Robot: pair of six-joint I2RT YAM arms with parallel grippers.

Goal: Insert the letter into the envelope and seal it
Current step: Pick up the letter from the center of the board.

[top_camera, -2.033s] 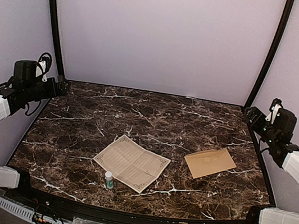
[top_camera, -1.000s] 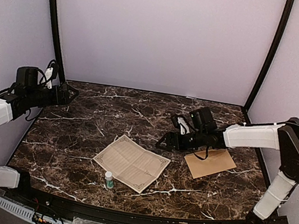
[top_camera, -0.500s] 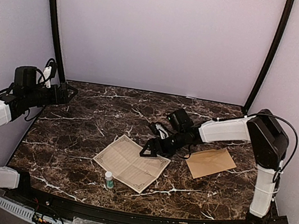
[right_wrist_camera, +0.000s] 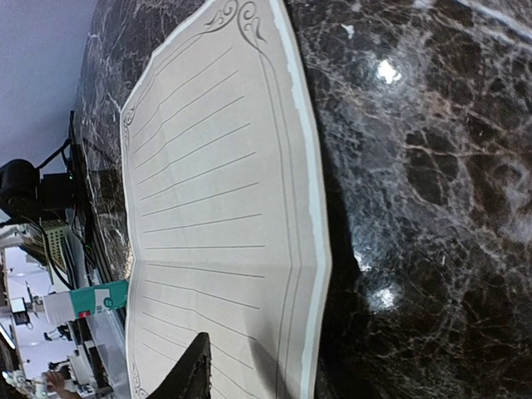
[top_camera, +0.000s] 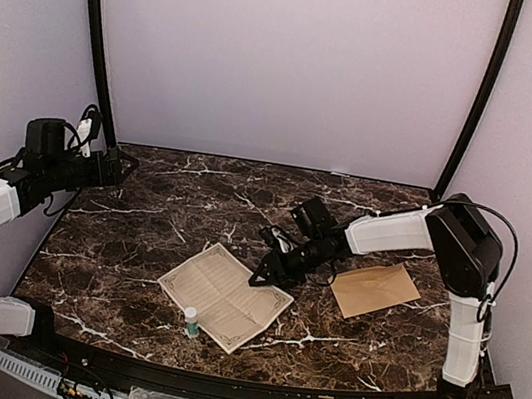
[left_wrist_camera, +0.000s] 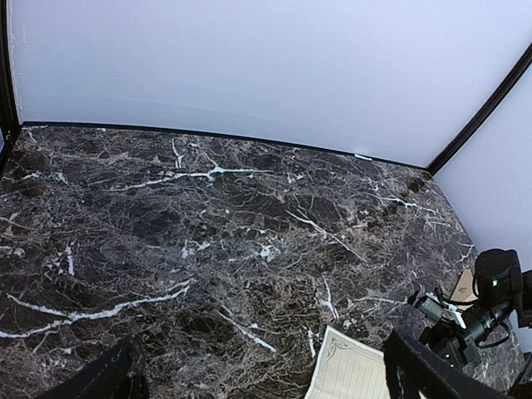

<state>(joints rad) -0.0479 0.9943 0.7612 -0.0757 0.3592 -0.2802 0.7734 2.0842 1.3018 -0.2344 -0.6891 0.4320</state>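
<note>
Flat tan kraft envelope [top_camera: 373, 289] – right hand [top_camera: 259, 279] at letter [top_camera: 222, 298] edge, grip unclear – left hand [top_camera: 124, 167] spread wide

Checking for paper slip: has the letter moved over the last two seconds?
Yes. The letter has slid and turned slightly toward the bottle, its right corner now farther from the envelope, which stayed put.

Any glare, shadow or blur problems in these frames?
Right wrist view: two bright glare spots on the marble table; the letter is sharp, with a dark shadow along its edge. Left wrist view: even light, the left claw fingers show as dark silhouettes. Top view: soft, even light, no blur.
</note>
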